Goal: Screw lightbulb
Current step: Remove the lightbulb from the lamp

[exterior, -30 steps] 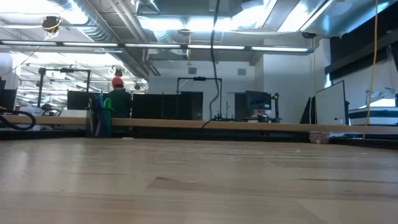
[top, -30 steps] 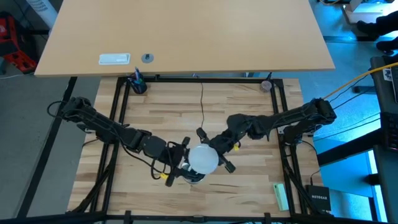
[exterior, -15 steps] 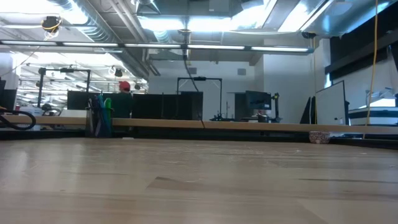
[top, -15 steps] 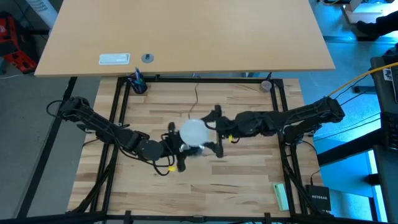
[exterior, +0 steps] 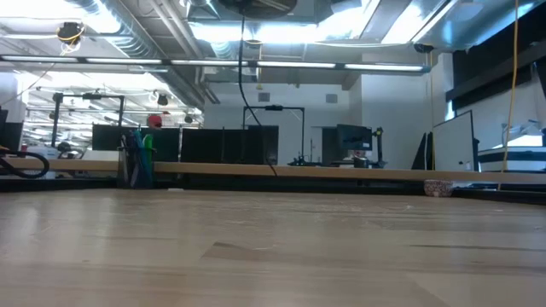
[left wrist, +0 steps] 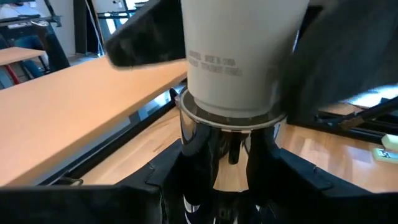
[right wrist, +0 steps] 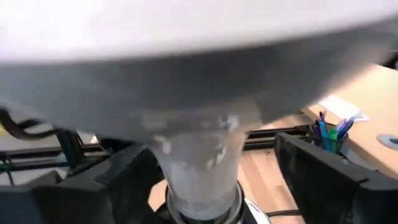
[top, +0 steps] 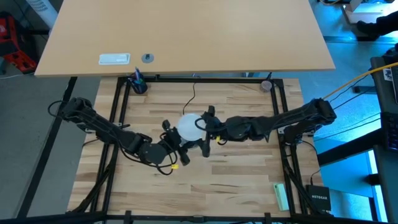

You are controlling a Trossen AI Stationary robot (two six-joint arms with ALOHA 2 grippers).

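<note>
The white lightbulb [top: 188,129] sits with its neck [left wrist: 239,68] in a round silver socket [left wrist: 227,138], both held high over the wooden table's middle. My left gripper [top: 175,148] comes from the left and is shut on the socket. My right gripper [top: 207,131] reaches in from the right and stands open, one finger on either side of the bulb's globe [right wrist: 186,68]. I cannot tell whether those fingers touch it. The socket's thin black cord [top: 189,99] loops off toward the far edge. My left gripper pinches the silver socket's round wall [left wrist: 194,146] between its two fingers [left wrist: 264,165], which come nearly level from the table's near left. The bulb juts out beyond the fingertips toward the right arm. Socket and bulb are lifted clear of the table.
A cup of pens [top: 137,84] stands at the far left corner of the frame, with a small round object [top: 266,85] at the far right. A green item [top: 281,196] lies near right. The cord [exterior: 245,94] hangs into the low view. A person [exterior: 155,136] sits far behind.
My left gripper has swung about with the socket, so the bulb has gone from the near side of the grippers toward the table's far edge and a little left. My right gripper has turned and followed it. The cord, straight before, now bends slack.
</note>
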